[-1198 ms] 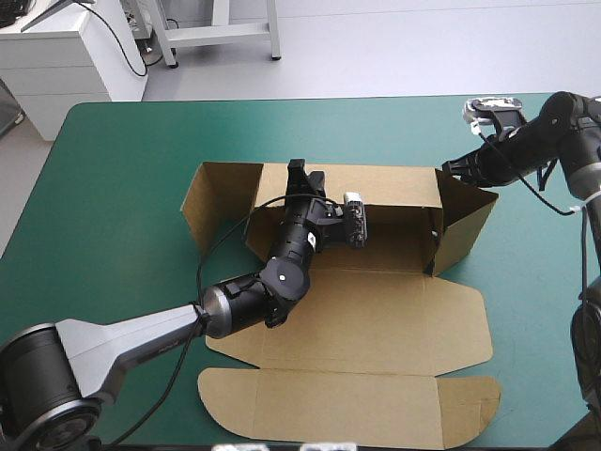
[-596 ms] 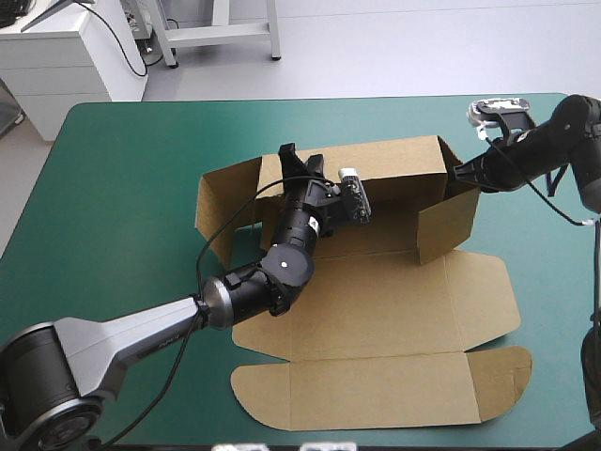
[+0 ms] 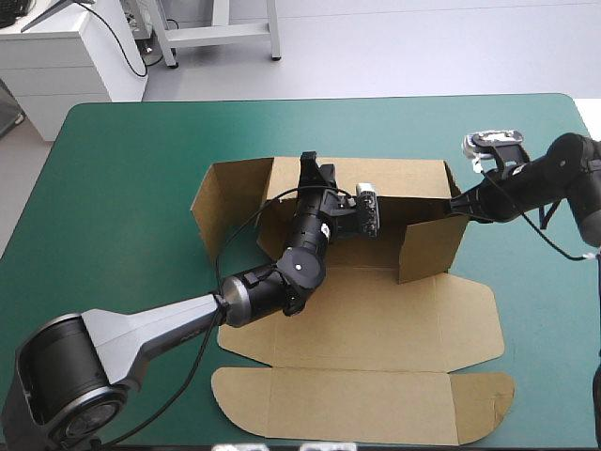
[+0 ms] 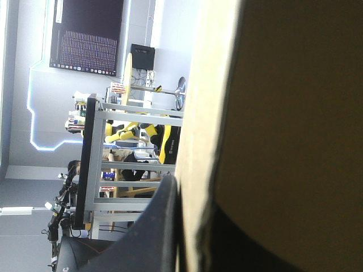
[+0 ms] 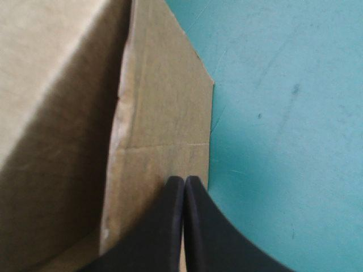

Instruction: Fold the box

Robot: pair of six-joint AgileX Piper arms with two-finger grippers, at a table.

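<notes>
Part-folded brown cardboard box point(image 3: 376, 310) mid teal-green tabletop point(image 3: 122, 160), rear wall raised, lid flat toward near edge, left gripper point(image 3: 315, 171) pinching rear wall's top edge, right gripper point(image 3: 458, 205) pressed together, tip at right end flap

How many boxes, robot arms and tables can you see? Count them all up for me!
Boxes: 1, the brown box
Robot arms: 2, the left arm and the right arm
Tables: 1, the teal-green table
Total: 4
</notes>
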